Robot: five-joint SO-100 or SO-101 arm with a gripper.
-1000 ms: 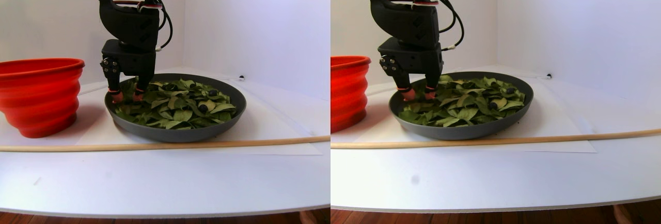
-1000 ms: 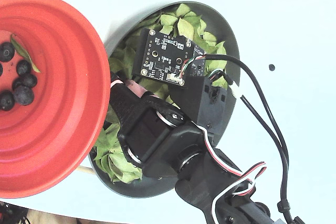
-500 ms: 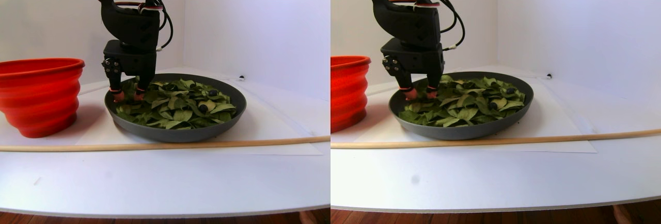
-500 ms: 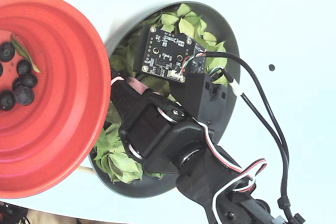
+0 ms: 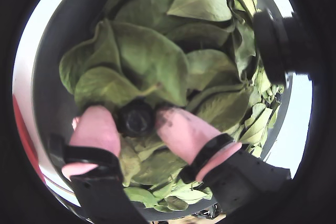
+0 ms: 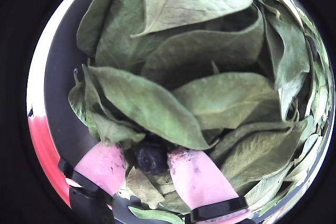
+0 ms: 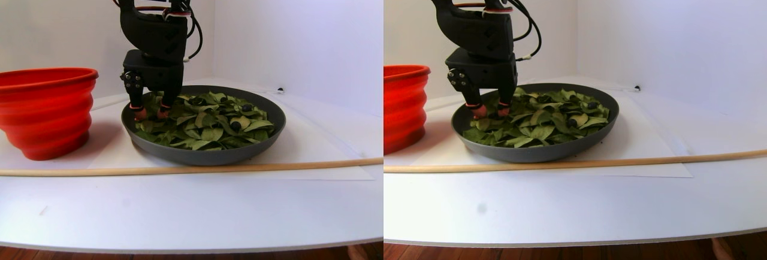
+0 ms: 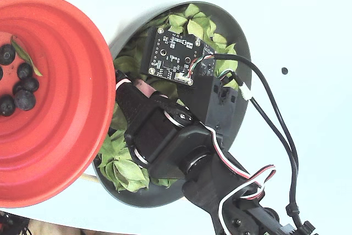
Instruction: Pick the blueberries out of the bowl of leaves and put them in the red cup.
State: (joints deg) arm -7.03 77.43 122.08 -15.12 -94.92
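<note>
My gripper (image 5: 136,121) is closing on one blueberry (image 5: 136,119) among the leaves (image 5: 152,61), at the bowl (image 7: 204,152) edge nearest the red cup (image 7: 45,113). No legible writing anywhere.

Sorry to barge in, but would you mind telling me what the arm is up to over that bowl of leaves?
It is sorting blueberries out of the leaves. The gripper is down inside the grey bowl, near the rim on the red cup's side, its two pink fingertips closing on either side of one blueberry among the leaves. The berry has not been lifted clear yet. The red cup beside the bowl already holds several berries and one stray leaf.
</note>
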